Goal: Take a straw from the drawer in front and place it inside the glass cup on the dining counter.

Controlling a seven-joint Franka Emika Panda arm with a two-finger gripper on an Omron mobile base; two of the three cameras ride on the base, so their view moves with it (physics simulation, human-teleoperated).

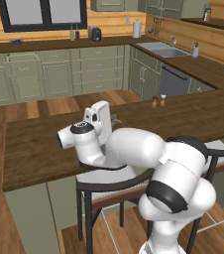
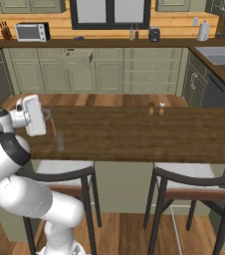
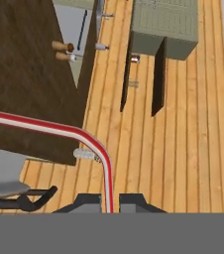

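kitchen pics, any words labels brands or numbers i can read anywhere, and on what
None can be read.
Microwave: its control panel is too small and blurred to show any text.
Bottles by the window: no label can be made out.
Two small brown shakers on the dining counter: plain, no lettering.

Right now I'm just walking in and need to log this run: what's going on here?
The arm's gripper is shut on the straw, which bends away from the fingertips in the hand view. The hand is over the near-left part of the dining counter, beside the glass cup standing near that counter's front edge. The straw isn't in the cup yet. Across the room the drawer hangs open.
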